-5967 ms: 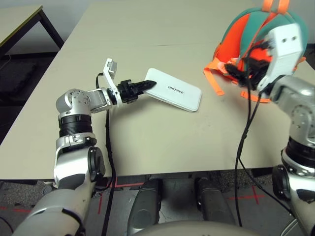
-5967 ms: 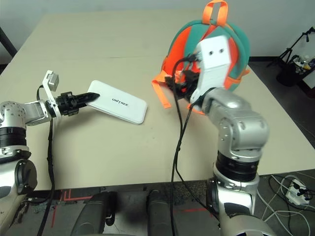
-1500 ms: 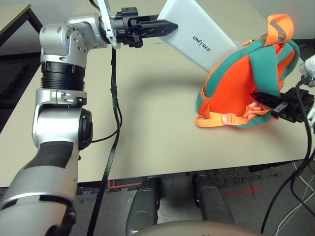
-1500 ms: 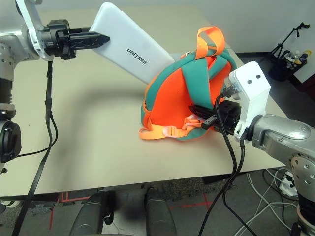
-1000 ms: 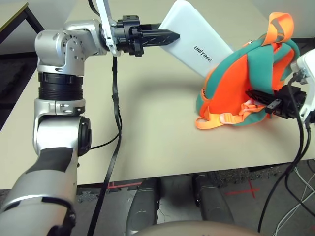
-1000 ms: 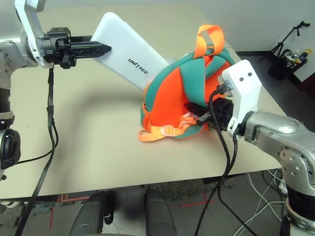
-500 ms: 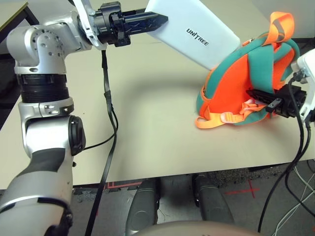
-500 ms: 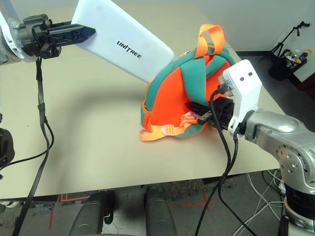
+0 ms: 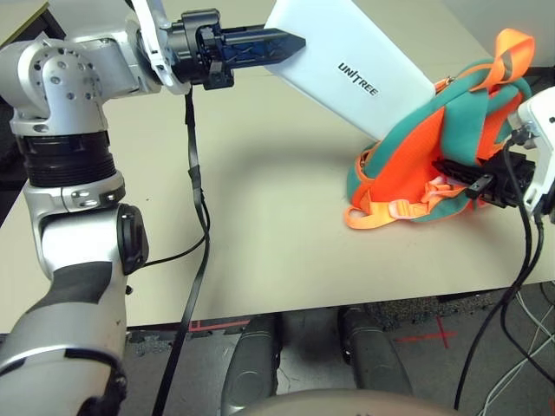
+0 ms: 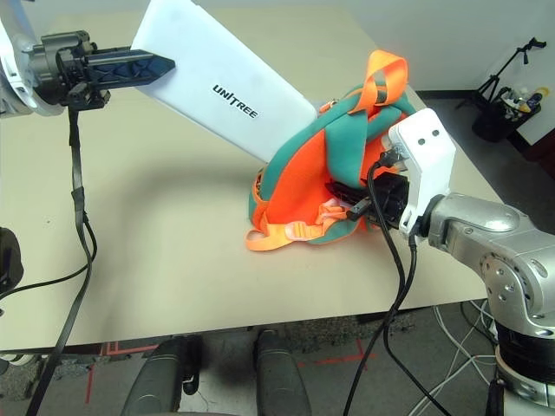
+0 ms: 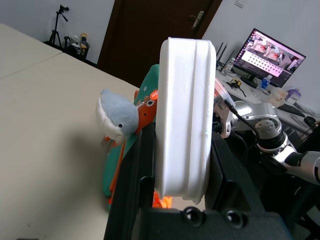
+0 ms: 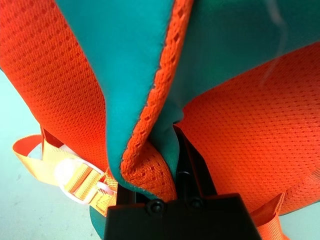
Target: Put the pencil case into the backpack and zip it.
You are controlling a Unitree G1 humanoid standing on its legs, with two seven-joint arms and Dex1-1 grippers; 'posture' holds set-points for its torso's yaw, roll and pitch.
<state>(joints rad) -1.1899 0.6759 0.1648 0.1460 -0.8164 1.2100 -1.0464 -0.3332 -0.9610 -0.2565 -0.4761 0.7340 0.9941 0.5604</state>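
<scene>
White pencil case (image 9: 351,74), clamped by my left gripper (image 9: 260,48) and slanting onto the backpack (image 9: 438,147), whose fabric my right gripper (image 12: 175,165) pinches: insertion step; next, slide it inside.

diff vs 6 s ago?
The pencil case, then flat on the table, is now lifted by the left tool and angled with its far end at the backpack. The backpack, then at the table's far right, is now nearer. Unchanged: left tool clamps the case. The right tool, then open, now pinches backpack fabric.
</scene>
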